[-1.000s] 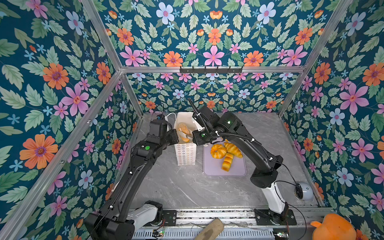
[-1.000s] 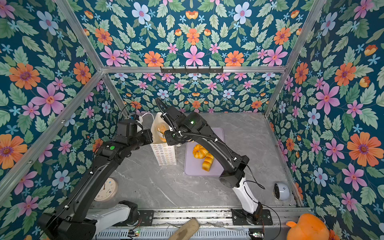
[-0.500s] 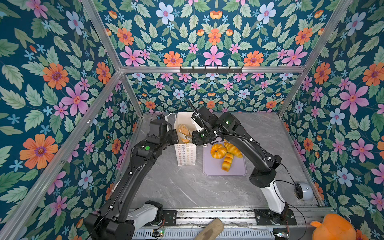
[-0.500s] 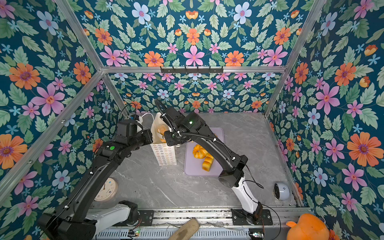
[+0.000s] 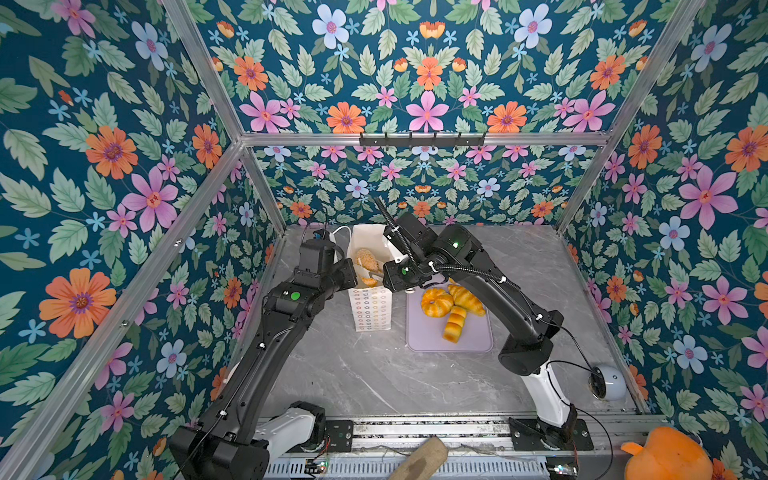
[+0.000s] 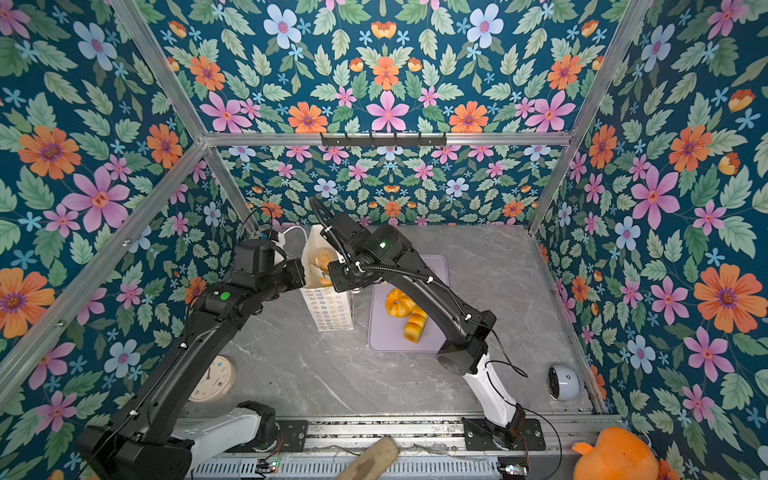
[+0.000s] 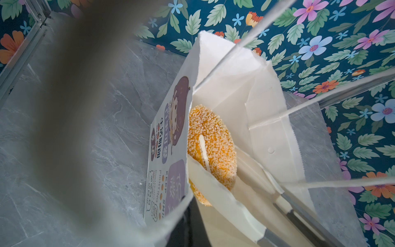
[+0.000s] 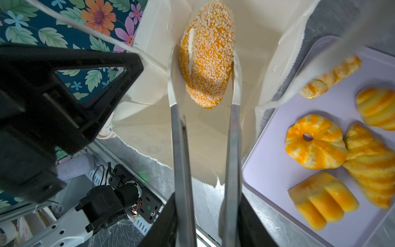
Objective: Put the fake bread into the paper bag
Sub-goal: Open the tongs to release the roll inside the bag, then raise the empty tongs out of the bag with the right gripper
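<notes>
Between the spread right jaws, in the paper bag (image 8: 149, 132) pinched by the left jaws, the roll (image 8: 207, 55) seems released; next, withdraw upward.

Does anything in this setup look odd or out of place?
Yes: a round clock lies flat on the table, partly under the left arm, and an orange plush toy sits outside the front rail. Neither seems part of the job.
</notes>
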Tool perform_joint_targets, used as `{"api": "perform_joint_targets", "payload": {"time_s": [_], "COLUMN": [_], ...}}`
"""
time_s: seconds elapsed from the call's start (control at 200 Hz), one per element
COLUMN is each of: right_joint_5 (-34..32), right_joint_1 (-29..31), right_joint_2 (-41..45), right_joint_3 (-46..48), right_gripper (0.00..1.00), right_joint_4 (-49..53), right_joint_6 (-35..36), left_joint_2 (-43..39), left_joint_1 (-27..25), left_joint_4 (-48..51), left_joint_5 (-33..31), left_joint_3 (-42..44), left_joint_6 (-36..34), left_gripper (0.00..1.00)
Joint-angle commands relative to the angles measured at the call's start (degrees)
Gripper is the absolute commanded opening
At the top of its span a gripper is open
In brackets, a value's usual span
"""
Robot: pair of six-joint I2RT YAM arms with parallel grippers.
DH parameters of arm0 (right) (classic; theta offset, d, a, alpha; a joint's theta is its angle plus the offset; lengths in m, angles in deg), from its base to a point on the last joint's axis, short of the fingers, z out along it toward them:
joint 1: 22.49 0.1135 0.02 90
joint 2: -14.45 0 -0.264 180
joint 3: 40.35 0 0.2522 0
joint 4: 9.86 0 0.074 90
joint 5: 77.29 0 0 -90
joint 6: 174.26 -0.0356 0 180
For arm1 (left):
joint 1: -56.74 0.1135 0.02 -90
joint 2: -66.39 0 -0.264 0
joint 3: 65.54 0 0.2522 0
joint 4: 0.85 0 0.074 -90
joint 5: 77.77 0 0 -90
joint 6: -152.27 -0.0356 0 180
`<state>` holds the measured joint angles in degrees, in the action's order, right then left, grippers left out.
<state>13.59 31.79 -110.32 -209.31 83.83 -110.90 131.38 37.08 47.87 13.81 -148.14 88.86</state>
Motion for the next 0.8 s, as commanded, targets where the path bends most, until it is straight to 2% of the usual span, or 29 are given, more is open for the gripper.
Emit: {"api": "perform_joint_targets", "payload": {"time_s": [0.0, 0.31, 0.795], "right_joint_5": [-0.2, -0.5, 1.0], "right_joint_1": [0.0, 0.0, 0.1], "right_joint_2": [0.7, 1.7, 4.6], "right_joint_3": [-0.5, -0.8, -2.3], "right_gripper": [0.40, 0.45, 0.46], "right_joint_4": [0.0, -0.2, -1.9], "right_joint_6": [0.5, 1.3, 2.6], "left_joint_2": [0.0, -0.3, 0.2], "left_joint_1": [0.0, -0.1, 0.0], "left_joint_4": [-0.7, -0.3, -0.6], "left_joint_5": [-0.5, -1.1, -1.1], "left_joint_3": [-0.1, 0.3, 0.3], "left_joint_6": [-0.1, 0.2, -0.1], "left_gripper": [0.00, 0.00, 0.00]}}
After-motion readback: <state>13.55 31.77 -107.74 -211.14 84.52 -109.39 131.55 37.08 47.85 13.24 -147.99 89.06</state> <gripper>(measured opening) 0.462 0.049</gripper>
